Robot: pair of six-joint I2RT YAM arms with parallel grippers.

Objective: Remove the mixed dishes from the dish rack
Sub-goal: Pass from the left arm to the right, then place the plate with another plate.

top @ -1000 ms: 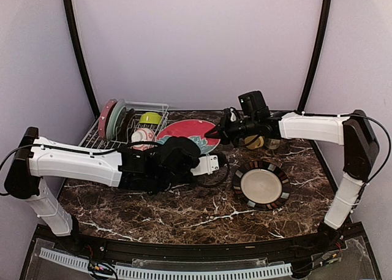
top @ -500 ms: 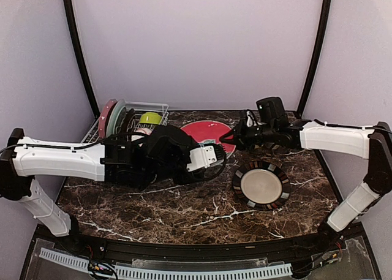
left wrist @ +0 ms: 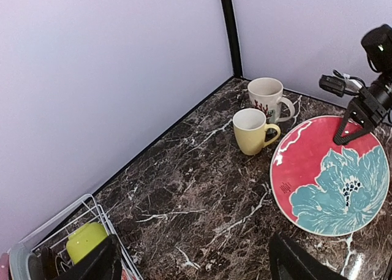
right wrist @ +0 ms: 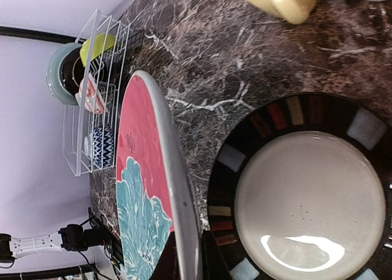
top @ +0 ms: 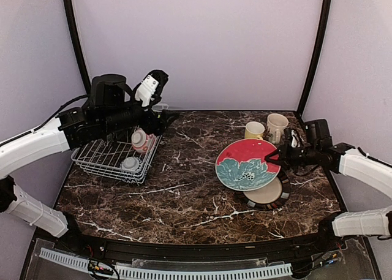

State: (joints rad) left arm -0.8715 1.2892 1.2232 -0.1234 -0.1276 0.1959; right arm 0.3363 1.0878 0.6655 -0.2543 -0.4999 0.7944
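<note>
Right gripper (top: 280, 156) pinched shut on right rim of red floral plate (top: 248, 163). Plate tilted, painted face up toward top camera, over black plate (top: 267, 195) near right edge of worktop (top: 190, 188). Black plate lies just below and left of gripper; likely move is straight down to stack. Lower rim may touch black plate, but overlap hides it. Left gripper (left wrist: 196, 258) wide open, empty, high above dish rack (top: 107, 160) at back-left corner. Left arm nearer small bowls (top: 142, 139) inside rack.

Red, teal-flowered plate (top: 248, 165); maybe zigzag bowl (right wrist: 101, 146)
</note>
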